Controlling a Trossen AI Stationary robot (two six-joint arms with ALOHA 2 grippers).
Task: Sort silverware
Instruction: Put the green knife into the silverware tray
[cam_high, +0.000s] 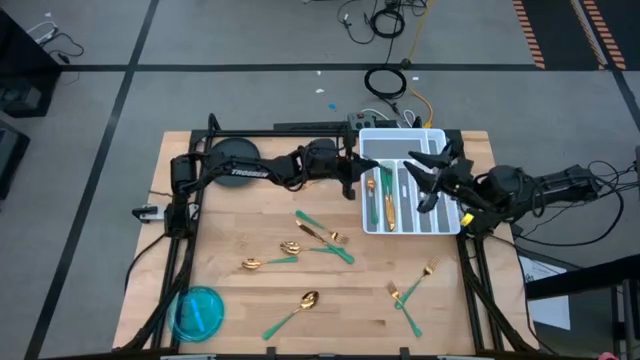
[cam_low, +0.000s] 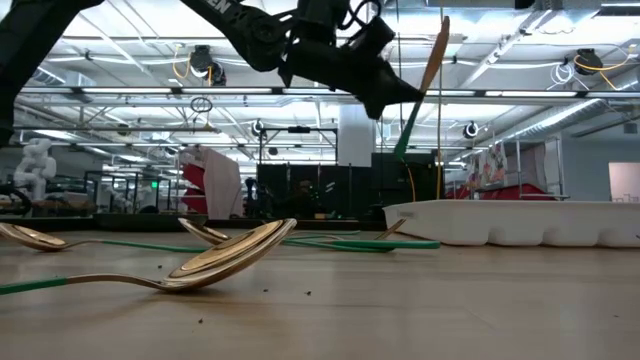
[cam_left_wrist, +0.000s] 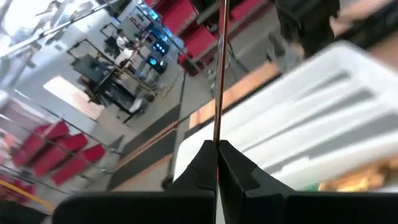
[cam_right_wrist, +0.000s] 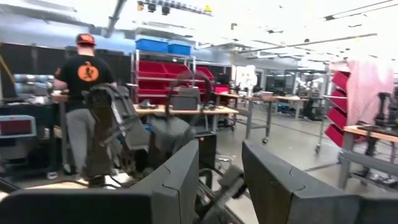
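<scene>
Two dark arms reach over a wooden bench (cam_high: 230, 300) seen from above. A white tray (cam_high: 402, 146) sits at about one o'clock on the bench. The left pincer (cam_high: 357, 178) hovers at the tray's nine o'clock edge, its fingers (cam_left_wrist: 202, 168) pressed together on a thin piece of silverware. In the low view this piece (cam_low: 420, 90) stands nearly upright in the air, gold end up and green handle down. The right pincer (cam_high: 428, 180) hangs over the tray from the three o'clock side, its fingers (cam_right_wrist: 180, 174) apart with nothing between them.

Inside the tray, a gold-headed piece (cam_high: 389, 208) lies in a middle slot, and a green handle (cam_high: 372, 198) lies in the slot beside it.

The rest of the silverware lies loose on the bench. A knife (cam_high: 322, 236) and two spoons (cam_high: 283, 252) lie near the centre. A third spoon (cam_high: 295, 310) lies at six o'clock. Two forks (cam_high: 412, 288) lie crossed at about four o'clock. A blue bowl (cam_high: 198, 312) sits at seven o'clock.

In the right wrist view, a person in a dark shirt (cam_right_wrist: 84, 112) stands in the room behind.
</scene>
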